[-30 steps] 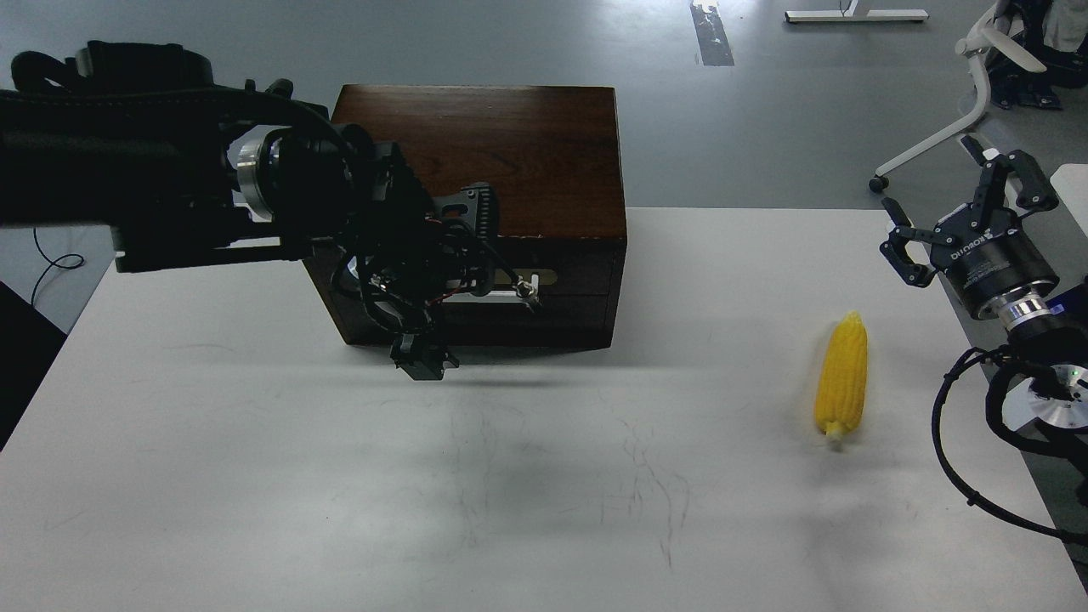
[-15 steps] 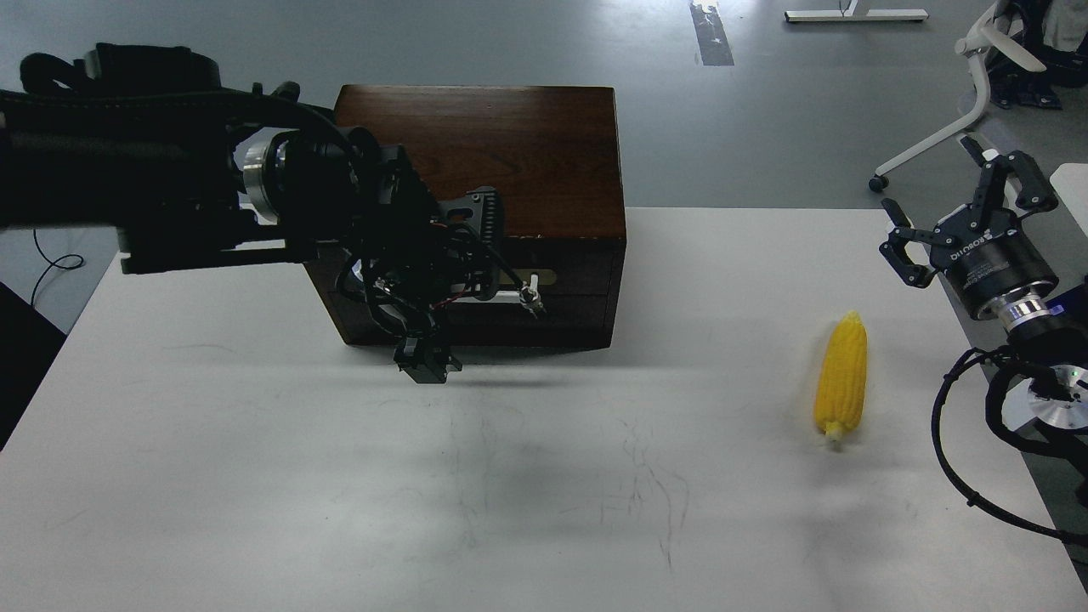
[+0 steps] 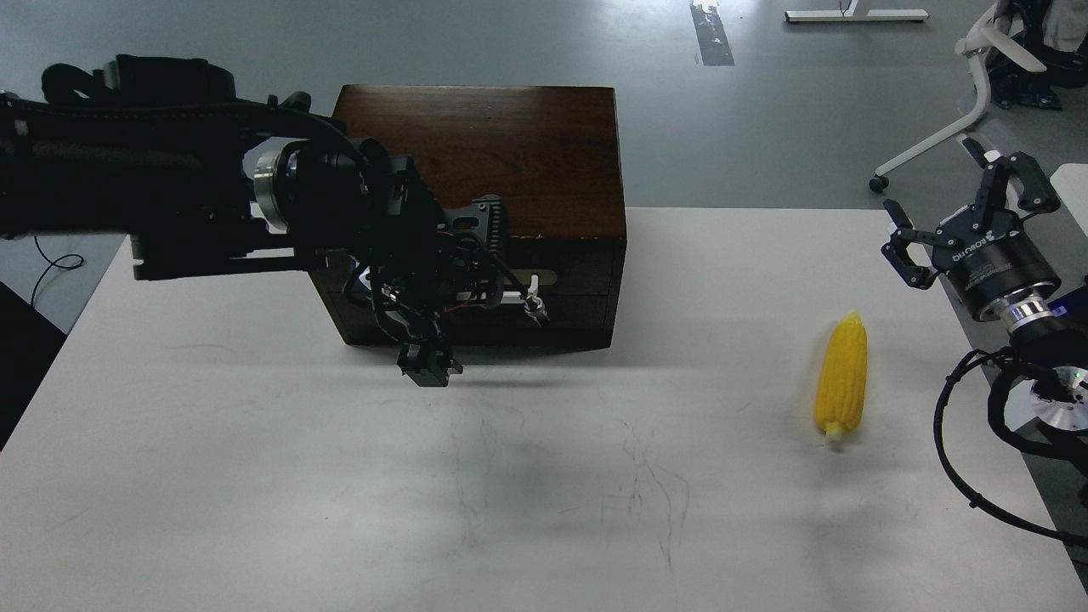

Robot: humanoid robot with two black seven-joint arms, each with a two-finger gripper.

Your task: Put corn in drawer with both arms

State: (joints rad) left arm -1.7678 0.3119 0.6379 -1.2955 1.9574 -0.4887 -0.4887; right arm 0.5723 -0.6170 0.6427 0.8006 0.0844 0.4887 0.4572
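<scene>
Two arms: our left gripper (image 3: 459, 280) has crept right to the drawer (image 3: 544, 279) handle, spread unclear; right gripper (image 3: 969, 212) open, idle.
Corn (image 3: 841, 376): lying untouched on table (image 3: 255, 476).
Drawer: still closed.

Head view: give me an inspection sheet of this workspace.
Surface: white table, faint scuffs.
Job's things: corn lying at right; drawer shut, in dark wooden box.
Clutter: nothing seen.
Grippers: left gripper at the drawer's handle, finger state unclear; right gripper open, apart from the corn.
Cables: black loops by the right arm; thin cord on the floor at left.
Surroundings: grey floor; white chair base.
</scene>
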